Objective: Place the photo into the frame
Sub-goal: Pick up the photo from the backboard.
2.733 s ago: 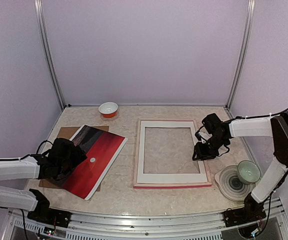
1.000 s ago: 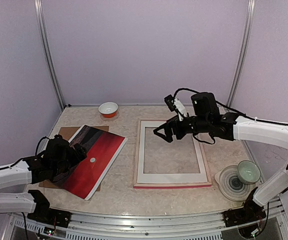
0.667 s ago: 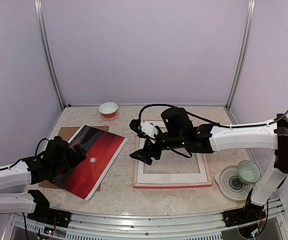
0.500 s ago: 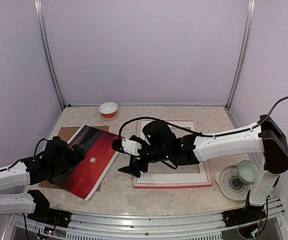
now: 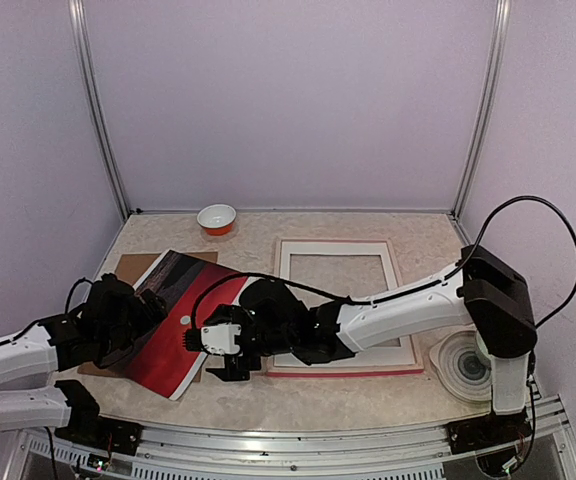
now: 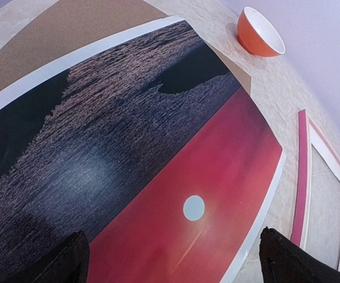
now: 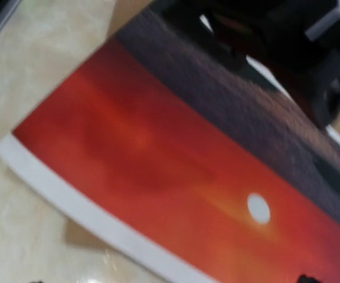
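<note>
Top external view, left to right. Left gripper (image 5: 143, 310): at left edge of photo (image 5: 168, 345), fingers spread fully wide, nothing held. Photo: unmoved, lying askew on brown backing board (image 5: 133, 265), left of frame (image 6: 302, 177), not touching it. Right gripper (image 5: 216, 355): swung across within the last seconds from frame's right side, now at photo's near right edge; fingers wide apart, nothing gripped. Frame with white mat (image 5: 333, 247): flat, unmoved. Judged: pickup of photo about to start with right arm still moving in; insertion not begun.
</note>
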